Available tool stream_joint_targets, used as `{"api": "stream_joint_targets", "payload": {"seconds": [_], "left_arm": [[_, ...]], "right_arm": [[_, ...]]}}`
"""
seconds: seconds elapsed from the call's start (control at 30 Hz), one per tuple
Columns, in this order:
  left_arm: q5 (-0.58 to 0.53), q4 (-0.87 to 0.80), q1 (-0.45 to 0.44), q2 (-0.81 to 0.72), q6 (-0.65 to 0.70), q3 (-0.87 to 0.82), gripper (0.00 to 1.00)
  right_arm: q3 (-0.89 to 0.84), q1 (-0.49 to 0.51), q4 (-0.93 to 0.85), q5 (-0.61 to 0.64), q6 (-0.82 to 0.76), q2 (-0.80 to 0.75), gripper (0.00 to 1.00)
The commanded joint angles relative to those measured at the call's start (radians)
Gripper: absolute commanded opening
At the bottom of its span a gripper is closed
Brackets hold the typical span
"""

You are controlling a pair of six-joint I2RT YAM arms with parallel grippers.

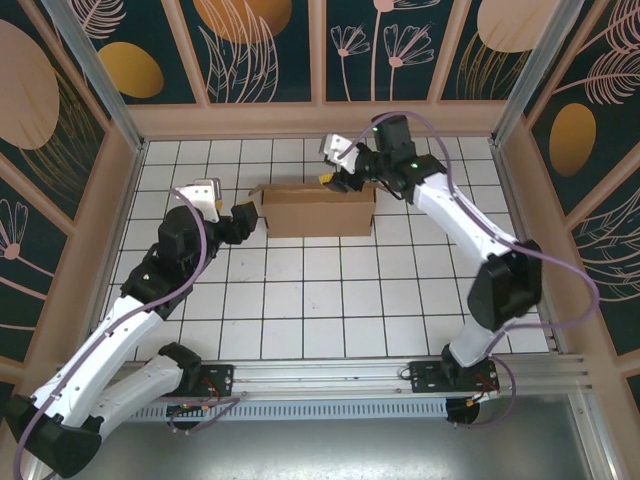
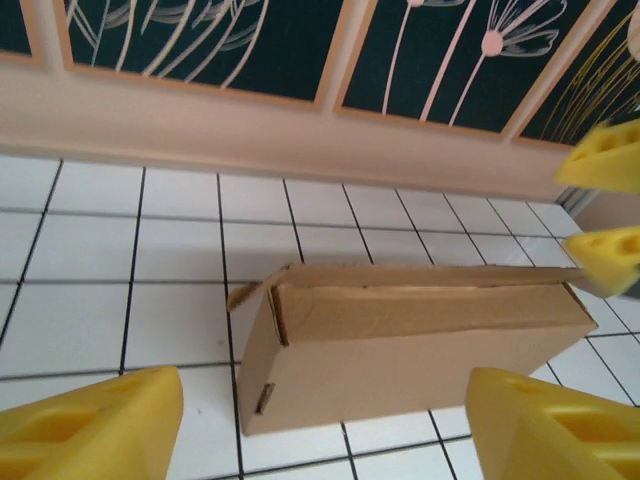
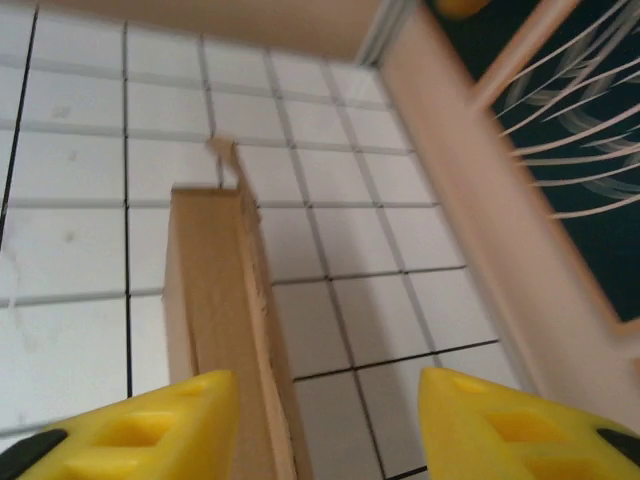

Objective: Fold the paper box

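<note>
Brown paper box [image 1: 318,210] lies folded; bottom edge cropped (right wrist)

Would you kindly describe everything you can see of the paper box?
The paper box is plain brown cardboard, folded up into a closed rectangular shape with visible creases along its edges. It rests on the white tiled table towards the far wall, its long side running left to right. A small flap sticks out at its left end. I see nothing gripping it.
</note>
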Motion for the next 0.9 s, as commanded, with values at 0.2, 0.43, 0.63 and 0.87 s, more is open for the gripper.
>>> {"api": "stream_joint_targets", "payload": {"seconds": [0.2,0.43,0.63,0.87], "left_arm": [[0.109,0.206,0.003,-0.043,0.323,-0.081,0.76],[0.163,0.387,0.073,0.041,0.387,-0.145,0.74],[0.348,0.689,0.330,0.048,0.329,-0.287,0.73],[0.667,0.719,0.478,0.192,0.519,-0.247,0.75]], "right_arm": [[-0.460,-0.050,0.672,0.207,0.880,-0.470,0.41],[-0.371,0.024,0.214,0.229,0.691,-0.479,0.48],[-0.369,-0.069,0.195,0.216,0.679,-0.457,0.51],[-0.431,-0.167,0.353,0.143,0.612,-0.466,0.54]]}}
